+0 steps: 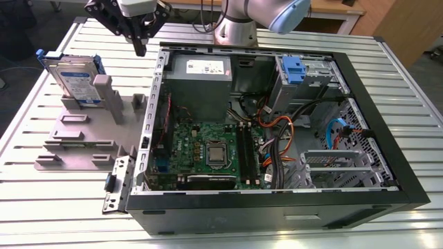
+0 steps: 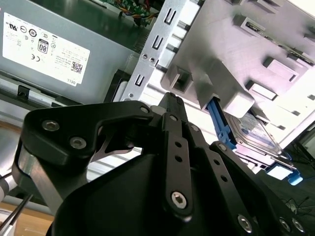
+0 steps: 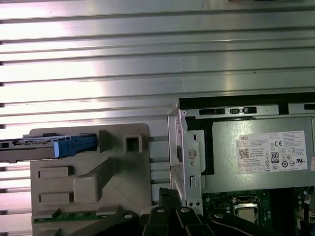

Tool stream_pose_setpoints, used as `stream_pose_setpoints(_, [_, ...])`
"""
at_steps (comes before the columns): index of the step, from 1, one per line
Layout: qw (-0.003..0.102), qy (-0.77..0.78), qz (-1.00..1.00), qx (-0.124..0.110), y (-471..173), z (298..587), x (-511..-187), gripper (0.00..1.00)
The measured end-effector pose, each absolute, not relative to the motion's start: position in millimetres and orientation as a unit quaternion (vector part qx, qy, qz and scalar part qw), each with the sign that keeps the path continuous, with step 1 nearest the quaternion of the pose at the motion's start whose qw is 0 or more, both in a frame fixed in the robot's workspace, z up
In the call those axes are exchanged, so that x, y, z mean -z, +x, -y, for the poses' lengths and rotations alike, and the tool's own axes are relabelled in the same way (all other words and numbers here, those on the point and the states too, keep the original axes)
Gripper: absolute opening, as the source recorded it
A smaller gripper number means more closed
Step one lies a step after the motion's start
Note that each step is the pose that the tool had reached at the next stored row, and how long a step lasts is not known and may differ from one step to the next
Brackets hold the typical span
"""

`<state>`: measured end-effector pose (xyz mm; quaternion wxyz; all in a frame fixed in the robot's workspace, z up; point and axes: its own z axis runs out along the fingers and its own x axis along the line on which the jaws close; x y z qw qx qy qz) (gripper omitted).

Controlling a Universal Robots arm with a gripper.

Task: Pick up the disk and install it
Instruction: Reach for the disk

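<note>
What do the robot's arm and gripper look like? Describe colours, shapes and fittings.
The arm is a smooth silver-grey tube with a rounded pale blue joint cap. The gripper is matt black, built from angular linked bars studded with silver screw heads, narrowing to slim fingers. A pale grey collar joins it to the wrist.

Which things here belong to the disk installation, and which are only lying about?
For the job:
- disk, standing in the grey holder
- gripper, shut and empty, between holder and case
- open computer case

Only lying about:
- power supply
- motherboard
- orange cables
- loose metal bracket beside the case
</note>
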<state>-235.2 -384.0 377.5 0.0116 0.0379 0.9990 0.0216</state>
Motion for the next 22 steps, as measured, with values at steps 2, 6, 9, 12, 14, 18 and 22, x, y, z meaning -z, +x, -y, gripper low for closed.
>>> stream_pose_setpoints(2, [0.012, 0.038, -0.999, -0.022, -235.5, 381.7, -377.5, 0.11])
stream_pose_setpoints(6, [0.012, 0.038, -0.999, -0.022, -239.1, 379.0, -377.5, 0.11])
stream_pose_setpoints(9, [0.012, 0.038, -0.999, -0.022, -240.5, 378.6, -377.5, 0.11])
stream_pose_setpoints(12, [0.012, 0.038, -0.999, -0.022, -241.1, 378.6, -377.5, 0.11])
stream_pose_setpoints(14, [0.012, 0.038, -0.999, -0.022, -241.4, 378.6, -377.5, 0.11])
stream_pose_setpoints(18, [0.012, 0.038, -0.999, -0.022, -242.8, 378.6, -377.6, 0.11])
stream_pose_setpoints(22, [0.012, 0.038, -0.999, -0.022, -243.5, 378.6, -377.5, 0.11])
